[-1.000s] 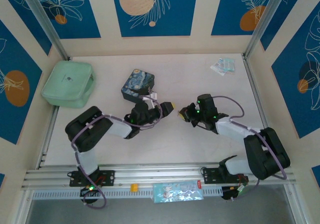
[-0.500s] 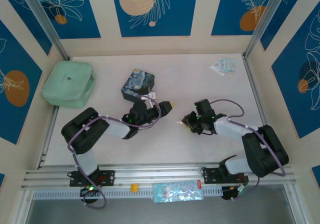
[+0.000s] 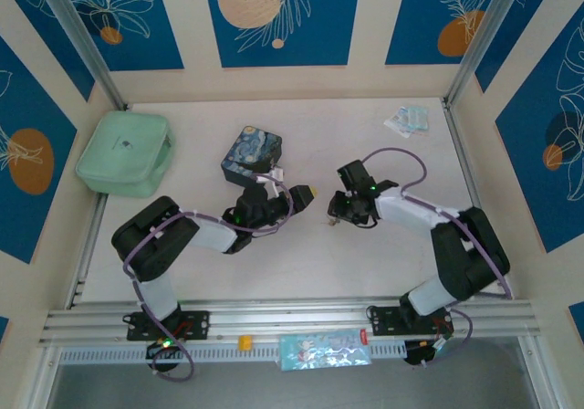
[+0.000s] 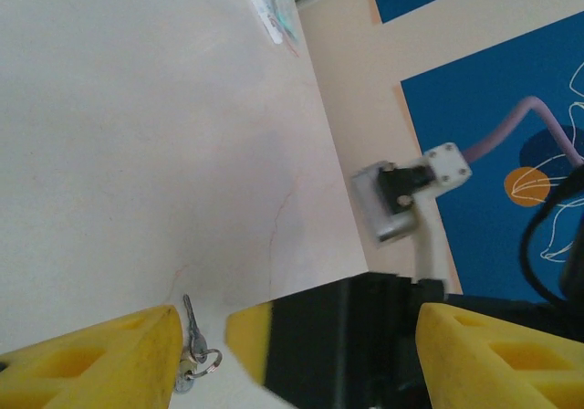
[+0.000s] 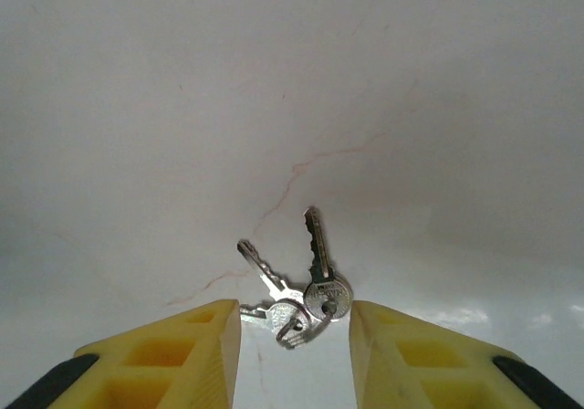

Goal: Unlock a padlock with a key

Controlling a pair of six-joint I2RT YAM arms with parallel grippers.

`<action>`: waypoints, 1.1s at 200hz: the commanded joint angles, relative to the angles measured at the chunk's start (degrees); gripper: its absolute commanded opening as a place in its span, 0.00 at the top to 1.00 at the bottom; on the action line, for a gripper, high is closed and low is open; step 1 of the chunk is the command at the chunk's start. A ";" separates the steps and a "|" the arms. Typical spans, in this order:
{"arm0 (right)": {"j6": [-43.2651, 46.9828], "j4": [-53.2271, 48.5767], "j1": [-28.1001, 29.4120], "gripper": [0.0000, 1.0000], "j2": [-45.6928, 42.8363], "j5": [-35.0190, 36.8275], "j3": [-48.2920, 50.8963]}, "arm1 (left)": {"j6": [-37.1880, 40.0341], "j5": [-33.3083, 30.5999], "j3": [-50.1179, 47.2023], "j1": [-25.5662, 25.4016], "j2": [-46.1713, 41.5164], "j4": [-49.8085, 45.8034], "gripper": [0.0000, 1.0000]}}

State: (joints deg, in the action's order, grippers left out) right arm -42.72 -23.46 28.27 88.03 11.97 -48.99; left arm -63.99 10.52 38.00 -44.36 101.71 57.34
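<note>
You can find everything from the blue painted tin [image 3: 253, 151], which sits on the table [image 3: 383, 263] near the middle.

Your left gripper [image 3: 308, 193] is just to the right of the tin and a bit closer to the arm bases. In the left wrist view, a finger of the right gripper, a dark block with a yellow side, shows between the yellow fingers [image 4: 91, 359].

Your right gripper [image 5: 294, 310] is farther to the right of the tin than the left one. Its two yellow fingers are apart and hold nothing. The key [image 5: 318, 261] lies flat on the table in the gap between them and touches neither finger. A small ring [image 5: 297, 329] joins it to two more keys [image 5: 260, 267]. The three keys fan out away from the ring.

A pale green case [image 3: 123, 153] lies well to the left of the tin. A small clear packet [image 3: 408, 120] lies far to the right of the tin, by the back wall.
</note>
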 commanded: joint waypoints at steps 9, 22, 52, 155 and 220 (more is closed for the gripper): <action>4.24 -5.43 3.19 0.61 5.29 3.02 -3.98 | 1.53 0.47 0.43 0.56 -2.00 -0.76 0.32; 3.81 -6.93 3.84 0.60 7.45 3.92 -5.16 | 1.50 0.39 0.19 0.51 -2.04 -0.75 0.32; 1.41 -8.89 4.05 0.60 9.99 5.42 -5.52 | 1.50 0.46 -0.11 0.68 -2.11 -0.39 0.32; -2.62 -5.49 3.14 0.98 12.69 3.26 -2.92 | 0.86 0.45 -2.10 1.42 -2.93 1.62 0.32; 10.46 4.43 0.59 1.00 1.92 -1.73 2.41 | 0.45 1.31 -1.83 1.40 -3.03 2.62 0.32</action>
State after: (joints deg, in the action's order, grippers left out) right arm -38.61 -20.29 29.54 92.62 13.45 -48.60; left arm -64.01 10.52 36.25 -43.51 99.85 57.78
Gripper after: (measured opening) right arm 0.051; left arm 0.681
